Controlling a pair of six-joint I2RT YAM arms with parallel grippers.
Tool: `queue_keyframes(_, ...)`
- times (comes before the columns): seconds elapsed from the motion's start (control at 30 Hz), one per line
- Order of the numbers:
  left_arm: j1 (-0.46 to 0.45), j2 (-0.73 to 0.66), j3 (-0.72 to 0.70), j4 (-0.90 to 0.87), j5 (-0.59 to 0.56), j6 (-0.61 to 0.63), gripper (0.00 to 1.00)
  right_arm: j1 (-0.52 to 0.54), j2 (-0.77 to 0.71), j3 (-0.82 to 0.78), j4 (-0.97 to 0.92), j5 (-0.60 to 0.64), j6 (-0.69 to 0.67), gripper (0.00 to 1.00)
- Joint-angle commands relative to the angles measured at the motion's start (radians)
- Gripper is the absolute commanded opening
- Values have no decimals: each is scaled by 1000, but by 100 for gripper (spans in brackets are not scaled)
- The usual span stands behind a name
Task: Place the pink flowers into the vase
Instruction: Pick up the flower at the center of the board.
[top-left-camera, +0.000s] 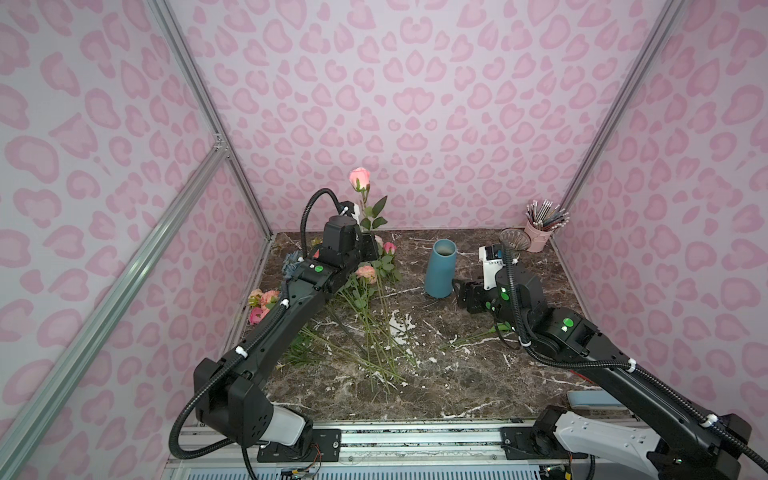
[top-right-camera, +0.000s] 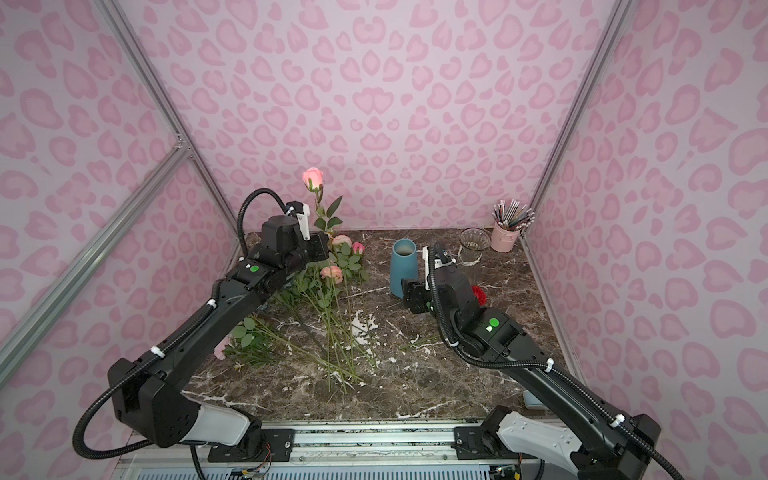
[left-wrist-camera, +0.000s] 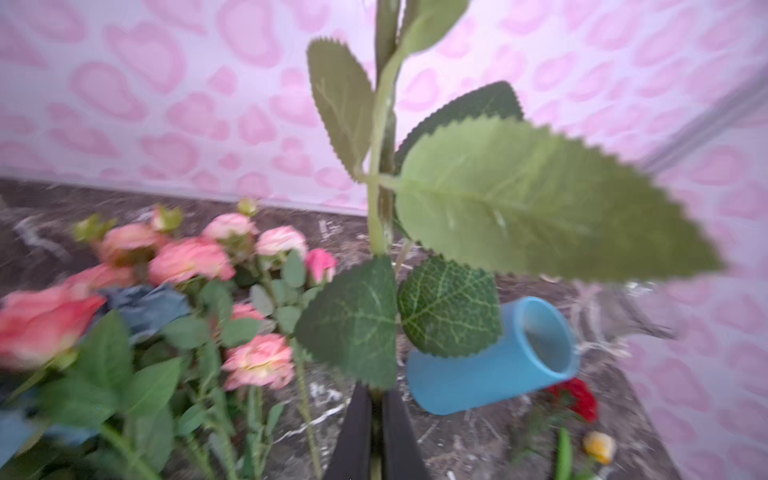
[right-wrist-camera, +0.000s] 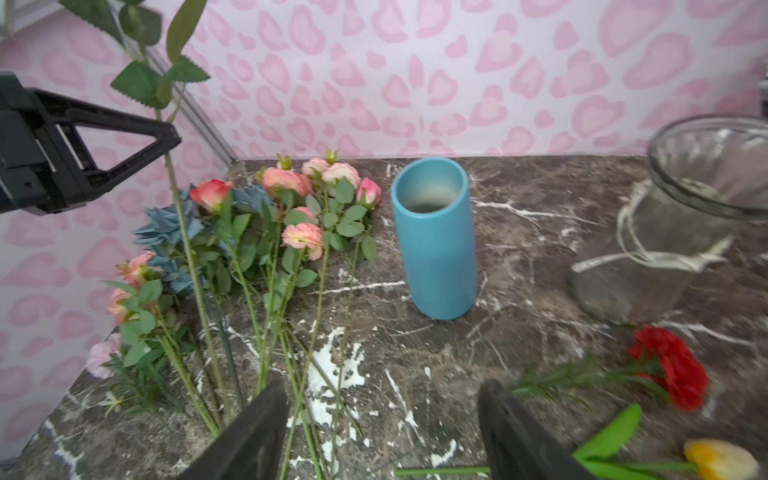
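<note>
Pinching with our left gripper (left-wrist-camera: 376, 395) (jaws pressed together on the stem), we hold one rose (top-left-camera: 360, 178) upright; the other pink flowers (right-wrist-camera: 286, 183) lie heaped below, near the blue vase (top-left-camera: 440, 270). Our right gripper (right-wrist-camera: 382, 419) hangs spread, empty. Risk — the trailing stem may snag the heap or topple the vase.

Soft, even light fills both top views, and the tall pink rose (top-left-camera: 360, 178) keeps its clear colour at its bloom. In the left wrist view the big green saw-edged leaves (left-wrist-camera: 540, 199) and the pink flowers (left-wrist-camera: 189, 259) look smeared and fuzzy. The right wrist view is sharper, though the red ruffled flower (right-wrist-camera: 673, 365) is blurry.
</note>
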Motion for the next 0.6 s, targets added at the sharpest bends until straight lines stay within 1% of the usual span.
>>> queue_keyframes(0.0,0,-57,-16,182,336,69,3,-4,49,57,140,-233,-100,75)
queue_keyframes(0.13,0,-79,-32,261,585,66,4,-4,111,113,211,-399,-122,74)
queue_keyframes(0.2,0,-83,-58,293,665,62,4,-5,142,142,237,-459,-127,72)
queue_keyframes(0.27,-1,-82,-68,304,711,65,4,-5,165,161,257,-505,-126,71)
queue_keyframes(0.37,0,-82,-79,319,749,60,4,-6,184,176,277,-553,-117,70)
queue_keyframes(0.57,0,-88,-88,338,788,46,3,-6,209,197,281,-541,-121,69)
